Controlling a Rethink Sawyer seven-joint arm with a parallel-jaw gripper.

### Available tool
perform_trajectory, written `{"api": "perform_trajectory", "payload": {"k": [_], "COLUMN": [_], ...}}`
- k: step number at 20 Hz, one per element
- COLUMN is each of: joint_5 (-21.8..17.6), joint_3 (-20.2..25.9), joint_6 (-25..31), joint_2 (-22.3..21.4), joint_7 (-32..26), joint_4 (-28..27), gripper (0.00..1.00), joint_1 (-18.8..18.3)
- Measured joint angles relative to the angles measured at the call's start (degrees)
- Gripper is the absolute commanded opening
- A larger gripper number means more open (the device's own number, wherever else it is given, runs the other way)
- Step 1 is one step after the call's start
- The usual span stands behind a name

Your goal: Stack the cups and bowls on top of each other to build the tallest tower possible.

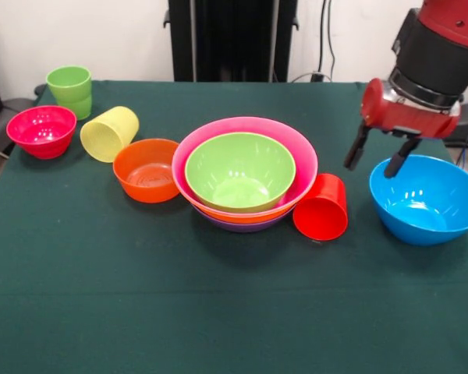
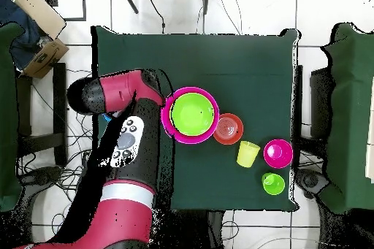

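My gripper hangs open and holds nothing, just above the far left rim of the large blue bowl. The tower stands mid-table: purple, orange and pink bowls nested, with the lime-green bowl innermost. A red cup lies on its side against the tower's right. Left of the tower are a small orange bowl, a yellow cup on its side, a magenta bowl and an upright green cup. In the overhead view the arm hides the gripper, blue bowl and red cup; the tower shows.
The dark green tablecloth covers the whole table. The blue bowl sits close to the table's right edge in the front view. A cardboard box lies on the floor off the table in the overhead view.
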Motion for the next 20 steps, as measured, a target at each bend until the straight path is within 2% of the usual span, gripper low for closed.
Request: {"api": "perform_trajectory", "payload": {"k": [5, 13, 17, 18, 20], "joint_5": [0.0, 0.0, 0.0, 0.0, 0.0], "joint_3": [-0.4, -0.5, -0.4, -0.2, -0.1], "joint_6": [0.0, 0.2, 3.3, 6.1, 8.1], "joint_2": [0.0, 0.7, 2.4, 3.4, 3.9], "joint_7": [0.0, 0.0, 0.0, 0.0, 0.0], "joint_4": [-1.2, -2.7, -4.0, -4.4, -4.6], "gripper": [1.0, 1.0, 1.0, 1.0, 1.0], "joint_1": [1.4, 1.4, 0.3, -0.6, -1.2]}}
